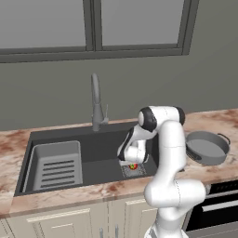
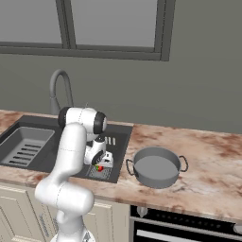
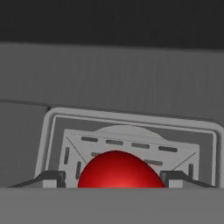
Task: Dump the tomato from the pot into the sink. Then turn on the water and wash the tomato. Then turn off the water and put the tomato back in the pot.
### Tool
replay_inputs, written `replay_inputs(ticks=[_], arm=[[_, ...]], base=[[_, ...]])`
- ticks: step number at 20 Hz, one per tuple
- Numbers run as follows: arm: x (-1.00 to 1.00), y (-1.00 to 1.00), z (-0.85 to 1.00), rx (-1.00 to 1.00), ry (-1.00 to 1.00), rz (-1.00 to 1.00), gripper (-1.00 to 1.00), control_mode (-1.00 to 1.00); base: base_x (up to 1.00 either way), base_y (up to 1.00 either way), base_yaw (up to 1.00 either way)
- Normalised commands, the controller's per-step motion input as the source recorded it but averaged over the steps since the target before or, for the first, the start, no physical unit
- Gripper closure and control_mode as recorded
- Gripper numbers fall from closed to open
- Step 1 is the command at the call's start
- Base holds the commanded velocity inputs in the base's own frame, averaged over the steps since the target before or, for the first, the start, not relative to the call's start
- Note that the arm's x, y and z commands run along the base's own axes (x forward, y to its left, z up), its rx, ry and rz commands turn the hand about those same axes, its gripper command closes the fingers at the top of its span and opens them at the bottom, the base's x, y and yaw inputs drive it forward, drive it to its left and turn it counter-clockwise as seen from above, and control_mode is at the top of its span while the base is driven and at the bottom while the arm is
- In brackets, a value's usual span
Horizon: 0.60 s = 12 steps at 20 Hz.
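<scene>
Reaching, left base view: white arm's hand low in the large dark grey rectangular sink, over the small bright red tomato on the square drain grate.
Right base view: round shallow grey metal pot stands on the marbled bench, just beside the sink's right edge.
Hand view: dark fingertips flank the tomato either side; whether they are grasping it, cannot tell.

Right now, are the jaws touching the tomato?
Cannot tell. In the hand view the tomato sits between the two fingertips over the drain grate, but the contact edges are cut off at the bottom.
</scene>
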Motion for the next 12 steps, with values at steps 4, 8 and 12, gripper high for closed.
replay_inputs(ticks=[4, 8, 12], arm=[[0.00, 0.09, 0.00, 0.00, 0.00, 0.00, 1.00, -1.00], [0.00, 0.00, 0.02, 0.00, 0.00, 0.00, 1.00, -1.00], [-0.10, 0.00, 0.46, 0.00, -0.02, 0.00, 1.00, -1.00]], base=[[0.00, 0.00, 0.00], [0.00, 0.00, 0.00], [0.00, 0.00, 0.00]])
